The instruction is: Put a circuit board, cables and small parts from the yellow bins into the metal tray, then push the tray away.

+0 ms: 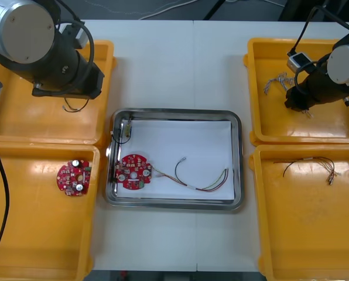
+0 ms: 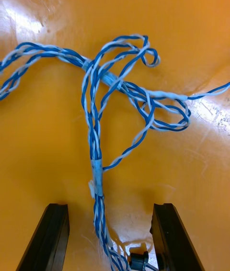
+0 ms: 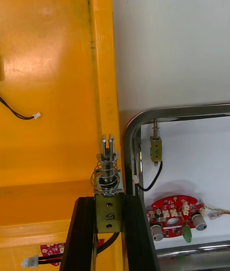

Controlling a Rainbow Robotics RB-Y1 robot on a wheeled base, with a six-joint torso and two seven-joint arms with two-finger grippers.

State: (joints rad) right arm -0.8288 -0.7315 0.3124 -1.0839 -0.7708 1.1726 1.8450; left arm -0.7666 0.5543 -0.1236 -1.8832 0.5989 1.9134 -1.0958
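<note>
As L hand [image 3: 106, 201] has 1 part [image 3: 108, 175], so's tray [image 3: 130, 129].

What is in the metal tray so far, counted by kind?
Round red circuit board: 1
Red and yellow cable: 1
Small metal part: 1
Total in the metal tray: 3
Not counted: a second small metal part, held by the left gripper.

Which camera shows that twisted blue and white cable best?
Right wrist view: the blue and white cable loops close up between the right gripper's open fingers. The front view gives a tiny pale tangle. The left wrist view has the left gripper's small metal part.
</note>
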